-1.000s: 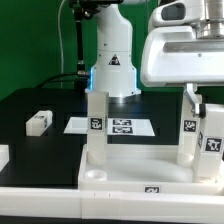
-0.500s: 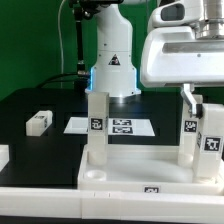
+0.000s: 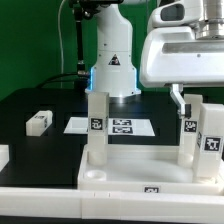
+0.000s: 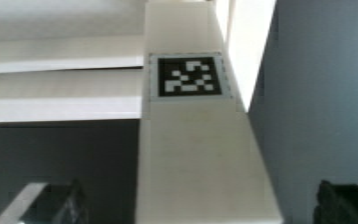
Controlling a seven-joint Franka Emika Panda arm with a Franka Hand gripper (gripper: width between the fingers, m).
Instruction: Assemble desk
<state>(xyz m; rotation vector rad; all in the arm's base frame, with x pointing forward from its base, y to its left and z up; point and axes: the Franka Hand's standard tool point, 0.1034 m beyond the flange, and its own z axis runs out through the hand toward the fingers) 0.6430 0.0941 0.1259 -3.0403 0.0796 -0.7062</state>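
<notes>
The white desk tabletop lies at the front with three white tagged legs standing upright in it. One leg stands at the exterior view's left. Two stand at the right, one further back and one nearer the edge. My gripper straddles the top of the nearer right leg. In the wrist view this leg fills the middle, tag facing the camera. My gripper is open: both dark fingers stand clear of the leg's sides.
A loose white leg lies on the black table at the exterior view's left, and another white part lies at the left edge. The marker board lies behind the tabletop. The robot base stands at the back.
The visible gripper finger has moved towards the exterior view's left, away from the right leg: the jaws have opened and let go of the leg. The leg stays upright.
</notes>
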